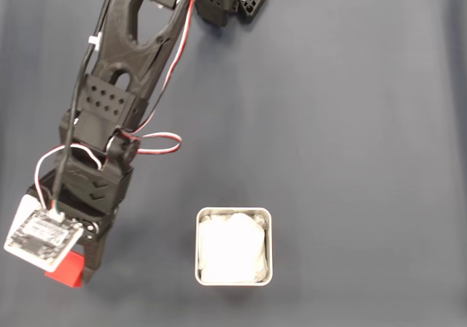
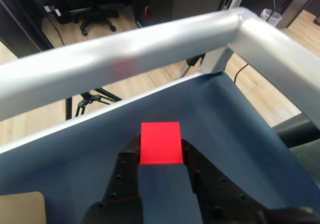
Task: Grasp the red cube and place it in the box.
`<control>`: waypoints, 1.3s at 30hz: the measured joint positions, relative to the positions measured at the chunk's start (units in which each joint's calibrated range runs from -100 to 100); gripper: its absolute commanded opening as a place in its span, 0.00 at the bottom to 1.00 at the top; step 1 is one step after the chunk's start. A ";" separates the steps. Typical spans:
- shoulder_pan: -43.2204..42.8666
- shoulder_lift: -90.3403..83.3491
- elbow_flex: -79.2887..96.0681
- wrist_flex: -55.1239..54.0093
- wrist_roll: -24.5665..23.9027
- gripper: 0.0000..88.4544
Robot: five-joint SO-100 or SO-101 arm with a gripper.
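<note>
No legible text, brand, number or sign is seen in either view, and the only printing, a dark patch of tiny characters on the white camera module (image 1: 42, 233) mounted at the arm's wrist near the table's lower-left corner, is too blurred to be read.

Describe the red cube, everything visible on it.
The red cube is small, bright red, plain matte with sharp edges and no markings. In the wrist view it sits between the black fingers of the gripper, which flank both its sides, near the table's railed corner. In the fixed view it peeks out at lower left, partly hidden under the wrist, left of the box.
</note>
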 measured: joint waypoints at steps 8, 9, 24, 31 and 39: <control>-3.93 -10.16 8.68 0.40 0.00 0.15; -4.45 -11.29 9.67 0.40 0.00 0.15; -12.09 -25.71 22.06 0.88 0.54 0.15; -14.54 -29.79 26.40 0.88 1.17 0.15; -17.43 -34.22 31.01 0.88 1.42 0.15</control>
